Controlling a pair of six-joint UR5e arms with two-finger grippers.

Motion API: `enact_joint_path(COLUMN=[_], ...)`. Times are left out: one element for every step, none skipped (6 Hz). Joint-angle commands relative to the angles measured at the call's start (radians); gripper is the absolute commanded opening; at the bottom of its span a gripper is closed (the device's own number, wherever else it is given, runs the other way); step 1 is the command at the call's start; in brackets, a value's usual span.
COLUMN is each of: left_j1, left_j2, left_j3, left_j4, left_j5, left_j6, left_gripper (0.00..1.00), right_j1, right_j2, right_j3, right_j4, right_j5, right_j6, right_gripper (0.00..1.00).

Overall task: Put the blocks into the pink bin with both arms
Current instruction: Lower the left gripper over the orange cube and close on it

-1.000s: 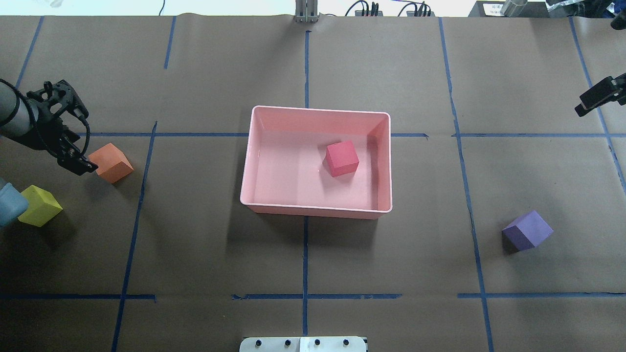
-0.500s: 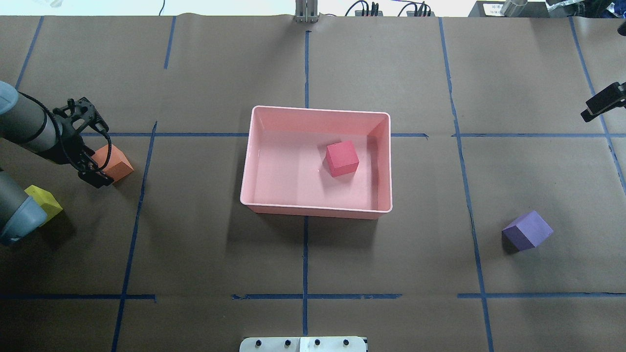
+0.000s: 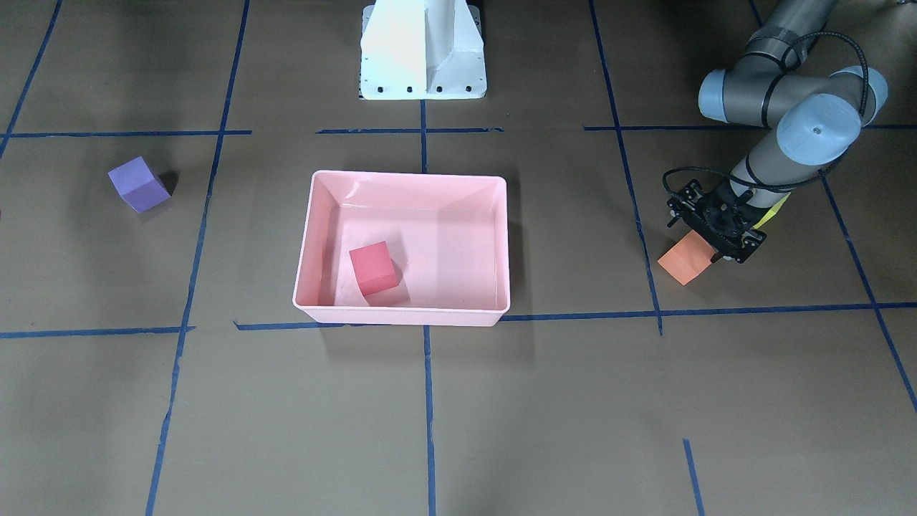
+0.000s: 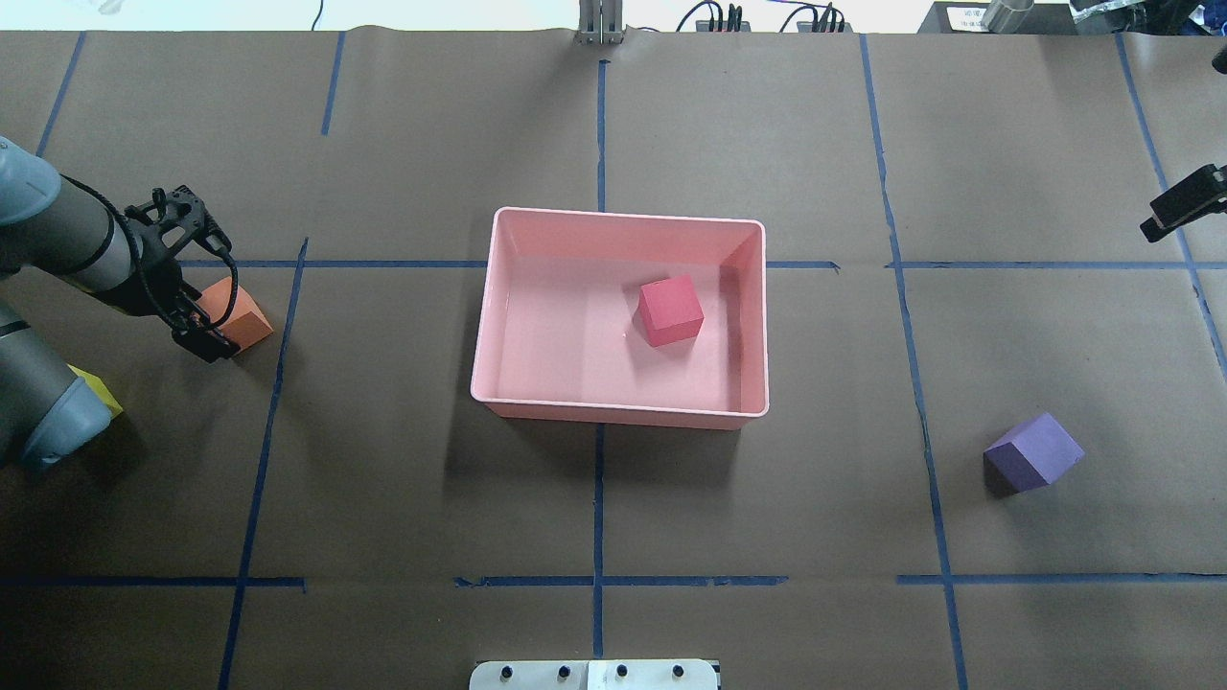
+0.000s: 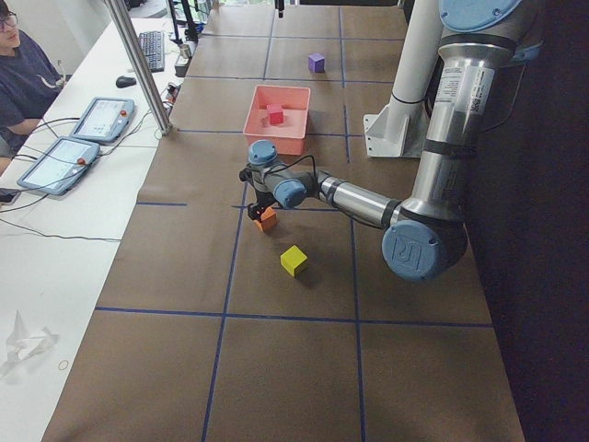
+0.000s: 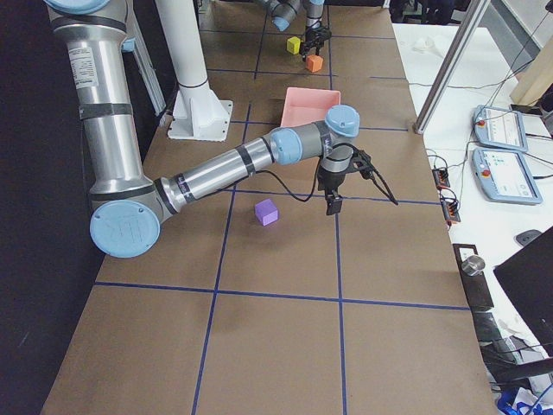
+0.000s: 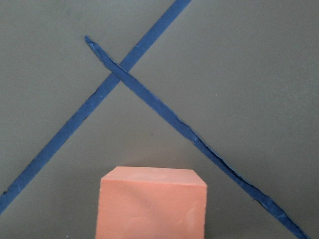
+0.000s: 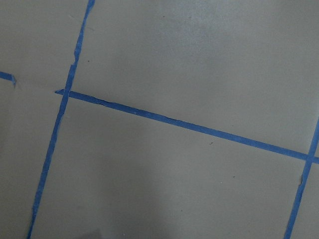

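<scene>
The pink bin (image 4: 623, 216) sits mid-table with the red-pink block (image 4: 670, 310) inside. My left gripper (image 4: 206, 324) is down at the orange block (image 4: 247, 321), its open fingers around the block's left part. In the left wrist view the orange block (image 7: 152, 204) fills the bottom centre. The yellow-green block (image 5: 294, 260) lies behind the left arm and is mostly hidden from overhead. The purple block (image 4: 1033, 452) lies alone at the right. My right gripper (image 4: 1181, 203) hangs empty at the far right edge, away from the purple block; its jaws are unclear.
The white pedestal (image 3: 423, 50) stands at the robot's side of the table. Blue tape lines (image 4: 599, 498) grid the brown paper. An operator (image 5: 23, 83) sits with tablets beyond the table's far edge.
My left gripper came down and moved right onto the orange block, which shifted slightly right. My right gripper drew back a little toward the right edge.
</scene>
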Motion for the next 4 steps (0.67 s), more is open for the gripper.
enact_joint_path(left_j1=[-0.009, -0.013, -0.014, -0.009], left_j2=[0.000, 0.001, 0.000, -0.005], left_j3=[-0.018, -0.018, -0.018, -0.009], left_j4=[0.007, 0.007, 0.007, 0.007], left_j5=[-0.001, 0.001, 0.004, 0.039], left_j6=[-0.001, -0.003, -0.019, -0.047], left_gripper=[1.00, 1.00, 1.00, 1.00], right_j1=[0.000, 0.000, 0.000, 0.000], right_j2=[0.001, 0.001, 0.001, 0.001], right_j3=[0.000, 0.000, 0.000, -0.001], right_j4=[0.000, 0.000, 0.000, 0.000], right_j5=[0.000, -0.002, -0.002, -0.003], right_j6=[0.003, 0.004, 0.004, 0.006], right_gripper=[1.00, 1.00, 1.00, 1.00])
